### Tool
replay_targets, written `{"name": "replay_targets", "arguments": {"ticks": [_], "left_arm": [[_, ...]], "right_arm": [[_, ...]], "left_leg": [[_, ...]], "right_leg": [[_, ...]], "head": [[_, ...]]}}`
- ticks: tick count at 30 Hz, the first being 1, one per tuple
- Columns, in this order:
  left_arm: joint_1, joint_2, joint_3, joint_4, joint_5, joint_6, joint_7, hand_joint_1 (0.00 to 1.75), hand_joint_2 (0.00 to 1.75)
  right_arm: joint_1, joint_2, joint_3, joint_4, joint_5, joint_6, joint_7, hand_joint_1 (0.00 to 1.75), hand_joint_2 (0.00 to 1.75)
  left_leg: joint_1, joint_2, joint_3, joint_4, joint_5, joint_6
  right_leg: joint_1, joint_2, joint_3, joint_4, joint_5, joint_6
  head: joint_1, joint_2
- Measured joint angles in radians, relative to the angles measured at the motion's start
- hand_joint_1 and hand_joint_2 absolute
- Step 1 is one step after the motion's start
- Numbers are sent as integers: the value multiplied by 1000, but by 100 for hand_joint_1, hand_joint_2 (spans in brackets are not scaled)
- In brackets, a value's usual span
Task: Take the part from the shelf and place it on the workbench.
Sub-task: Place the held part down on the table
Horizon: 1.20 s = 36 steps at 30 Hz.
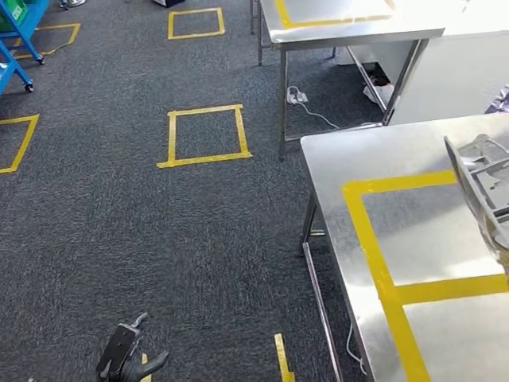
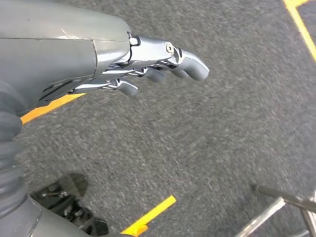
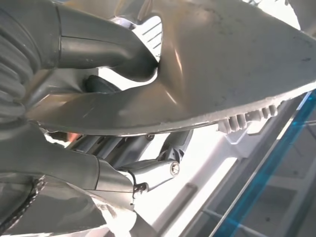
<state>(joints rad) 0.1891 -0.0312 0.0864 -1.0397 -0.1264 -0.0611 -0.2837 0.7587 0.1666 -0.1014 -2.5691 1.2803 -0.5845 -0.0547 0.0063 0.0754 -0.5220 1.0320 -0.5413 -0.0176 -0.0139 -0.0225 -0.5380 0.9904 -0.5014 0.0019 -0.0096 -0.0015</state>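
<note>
The part [image 1: 483, 187], a silvery cast-metal piece with ribs, hangs at the right edge of the head view, over the steel workbench [image 1: 336, 171], above its yellow tape rectangle [image 1: 375, 239]. My right hand [image 3: 123, 113] grips the part [image 3: 231, 69] close up, thumb on one face and fingers under the other. My left hand [image 1: 123, 354] hangs low at the bottom left over the carpet. In the left wrist view the left hand [image 2: 149, 66] holds nothing, its fingers stretched out and close together.
A second steel table [image 1: 348, 28] with yellow tape stands behind the workbench, a cable on the floor between them. Yellow tape squares [image 1: 203, 135] mark the grey carpet. A blue cart [image 1: 21, 36] stands at the far left.
</note>
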Motion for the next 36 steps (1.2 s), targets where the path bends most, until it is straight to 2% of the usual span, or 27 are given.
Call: {"name": "replay_targets", "arguments": {"ticks": [2,3,4,5,6,7,9,11,12,13,15,17,18,19,20,21,22,23,25,26,28,29,31,33,34,35,36], "left_arm": [[0,-1,3,5,1,-1,-4,0,175],[2,-1,4,8,2,-1,-5,0,175],[4,-2,5,11,2,-1,-6,0,175],[5,-2,6,14,3,-2,-7,0,175],[4,-1,7,15,4,-2,-7,0,175],[4,-1,8,16,6,-2,-8,0,175],[4,0,10,17,9,-2,-8,0,175],[2,1,14,18,11,-2,-9,0,175],[1,1,15,18,11,-2,-9,0,175],[-1,1,15,18,12,-2,-9,0,175],[-3,0,16,18,12,-3,-10,0,175],[-1,0,16,18,14,-4,-10,0,175],[0,0,17,19,16,-4,-10,0,175],[0,0,17,19,17,-4,-10,0,175],[0,0,17,20,19,-4,-10,0,175],[-1,-1,17,21,20,-4,-10,0,175],[-2,-1,17,22,21,-4,-10,0,175],[-3,-1,17,22,22,-4,-10,0,175],[-4,1,19,23,24,-4,-10,0,175],[-5,1,20,23,26,-4,-10,0,175],[-9,1,21,23,28,-4,-10,0,175],[-11,1,21,23,29,-4,-10,0,175],[-15,0,21,24,31,-5,-10,0,175],[-14,0,21,26,32,-5,-10,0,175],[-12,0,21,27,32,-5,-10,0,175],[-12,0,21,29,33,-5,-10,0,175],[-13,1,21,30,34,-5,-10,0,175]], "right_arm": [[0,-12,11,0,9,0,16,175,175],[0,-18,17,0,14,0,22,175,175],[0,-24,22,0,18,0,28,175,175],[0,-30,27,0,23,-1,35,175,175],[0,-35,31,0,28,-1,43,175,175],[0,-41,36,0,34,-1,51,175,175],[-1,-54,45,0,47,-2,69,175,175],[-1,-67,54,1,58,-1,85,175,175],[1,-72,58,1,61,-1,91,175,175],[3,-76,60,0,64,-1,95,175,175],[5,-86,64,0,69,1,103,175,175],[2,-101,74,0,81,9,119,175,175],[1,-110,81,0,90,15,131,175,175],[0,-119,88,0,101,23,145,175,175],[-1,-130,96,1,112,30,161,175,175],[-1,-142,104,1,122,36,176,175,175],[-2,-152,111,1,131,41,189,175,175],[-4,-162,117,1,140,46,203,175,175],[-8,-184,133,1,159,58,237,175,175],[-9,-194,141,1,167,66,257,175,175],[-9,-217,160,1,182,84,299,175,175],[-8,-228,169,1,188,93,317,175,175],[-10,-250,187,0,199,105,347,175,175],[-14,-271,203,1,207,116,371,175,175],[-16,-283,211,1,211,124,387,175,175],[-19,-297,221,1,217,136,412,175,175],[-22,-314,233,1,224,150,443,175,175]], "left_leg": [[3,-51,-53,125,-69,-3],[3,-61,-83,193,-95,-2],[3,-67,-105,239,-105,0],[2,-70,-112,249,-94,5],[0,-75,-100,216,-62,10],[-3,-87,-75,153,-20,17],[-7,-130,-22,26,37,31],[-9,-151,-1,-28,42,37],[-9,-142,1,-37,42,38],[-8,-130,3,-44,43,39],[-4,-106,7,-58,50,44],[-3,-79,8,-64,53,47],[-4,-64,7,-64,52,48],[-4,-50,6,-64,52,47],[-3,-36,6,-63,51,46],[-2,-22,7,-63,49,43],[0,-10,8,-61,47,39],[1,0,10,-58,43,33],[-3,18,12,-49,33,20],[-5,26,13,-46,30,14],[-6,41,18,-44,26,6],[-3,36,19,-40,20,1],[2,-11,-7,27,-28,-6],[3,-59,-71,169,-98,-4],[2,-66,-101,232,-118,-1],[1,-69,-119,265,-119,5],[-2,-73,-121,259,-98,12]], "right_leg": [[2,20,0,-1,4,-9],[4,33,-2,0,5,-11],[7,46,-2,0,5,-12],[10,60,-2,0,6,-13],[12,75,0,1,6,-13],[13,88,1,1,6,-13],[14,114,0,3,6,-11],[11,137,-10,5,10,-3],[10,148,-16,6,13,2],[9,148,-23,8,13,7],[12,105,-46,42,-10,15],[12,48,-101,152,-70,23],[9,38,-135,220,-99,28],[6,33,-160,272,-116,34],[1,30,-168,288,-112,39],[-3,24,-154,263,-90,44],[-7,13,-120,202,-56,49],[-9,-10,-80,128,-28,54],[-8,-40,-24,29,-2,47],[-5,-43,-17,17,-4,39],[-3,-21,-20,20,-3,20],[-3,-11,-20,19,-2,13],[-4,9,-20,17,1,0],[0,31,-21,17,3,-7],[3,44,-21,18,3,-9],[7,57,-20,18,3,-11],[10,72,-19,18,4,-12]], "head": [[-4,0],[-4,0],[-4,0],[-4,0],[-4,0],[-4,0],[-3,0],[-4,0],[-5,0],[-4,0],[-2,0],[1,0],[1,0],[1,0],[1,0],[1,0],[1,0],[2,0],[2,0],[1,0],[0,0],[0,0],[-3,0],[-4,0],[-4,0],[-4,0],[-4,0]]}}
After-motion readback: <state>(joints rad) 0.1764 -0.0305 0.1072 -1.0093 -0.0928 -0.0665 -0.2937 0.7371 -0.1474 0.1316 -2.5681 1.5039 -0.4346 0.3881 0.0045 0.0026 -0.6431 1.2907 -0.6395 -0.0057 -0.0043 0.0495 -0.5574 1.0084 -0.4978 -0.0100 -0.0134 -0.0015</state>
